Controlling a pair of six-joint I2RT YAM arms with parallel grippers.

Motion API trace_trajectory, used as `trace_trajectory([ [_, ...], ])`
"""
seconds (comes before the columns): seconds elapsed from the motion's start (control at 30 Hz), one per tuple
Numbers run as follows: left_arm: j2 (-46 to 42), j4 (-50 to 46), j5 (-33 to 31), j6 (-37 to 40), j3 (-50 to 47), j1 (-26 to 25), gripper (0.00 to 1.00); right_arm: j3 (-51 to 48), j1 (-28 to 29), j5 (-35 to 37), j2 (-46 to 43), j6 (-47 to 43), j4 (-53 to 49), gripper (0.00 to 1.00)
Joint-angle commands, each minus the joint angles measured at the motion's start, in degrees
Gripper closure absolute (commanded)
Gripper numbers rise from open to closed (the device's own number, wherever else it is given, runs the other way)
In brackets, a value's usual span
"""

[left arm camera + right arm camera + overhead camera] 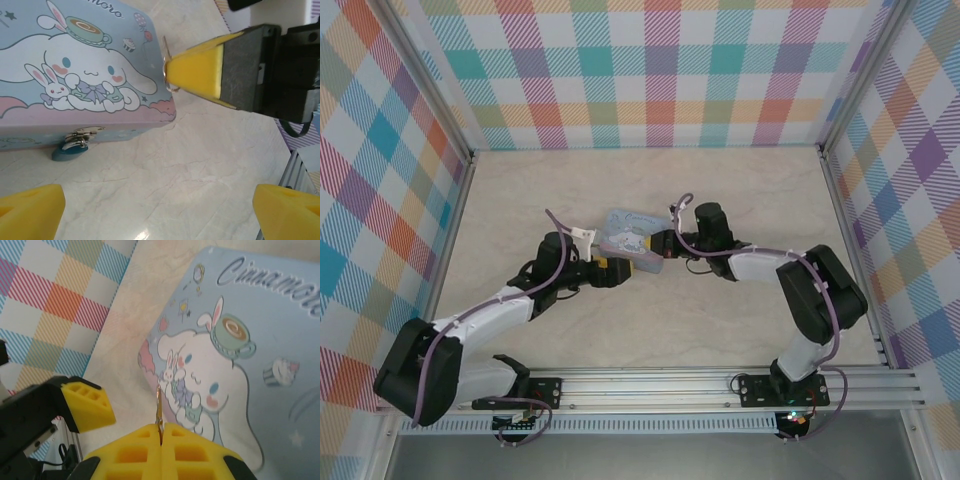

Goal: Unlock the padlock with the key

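The padlock (69,150), small and dark teal, hangs from the silver latch (82,134) on the front of the light-blue cartoon tin (75,75). My right gripper (161,432) is shut on the key (159,407), whose thin blade sticks out over the tin's corner. In the left wrist view the key (167,56) juts from the right gripper (172,75) at the tin's right edge, well apart from the padlock. My left gripper (160,215) stands open over bare table in front of the tin, nothing between its fingers (30,210).
The tin (630,240) sits mid-table with the left gripper (617,270) and right gripper (658,243) close on either side of it. Plaid walls (650,70) enclose the marble-patterned table (650,330). A metal rail (720,385) runs along the near edge.
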Motion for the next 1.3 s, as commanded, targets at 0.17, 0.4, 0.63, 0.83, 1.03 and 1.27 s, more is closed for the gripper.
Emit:
trace_trajectory([
  [0.17,7.4,12.1,0.6,-1.8,-2.7,1.7,0.02,5.1,0.4,1.5,4.9,-1.2,-2.6,0.97],
  [0.4,11.2,15.2,1.9,-1.6,-3.3,2.1,0.02,5.1,0.4,1.9,6.2,-1.6,-4.1,0.97],
  [0.63,14.4,17.3,3.5,-1.3,-3.4,2.1,0.02,5.0,0.5,2.7,6.7,-1.7,-7.4,0.97],
  [0.83,16.5,20.9,3.1,0.7,-4.1,2.0,0.02,4.6,0.5,3.5,6.7,-2.0,-10.0,0.97],
  [1.03,18.4,27.0,2.0,2.5,-5.9,2.0,0.02,4.7,0.7,3.6,6.8,-2.2,-10.3,0.97],
  [1.27,21.1,30.8,2.6,4.1,-6.1,2.0,0.06,5.2,0.8,3.8,6.9,-2.9,-11.6,0.97],
])
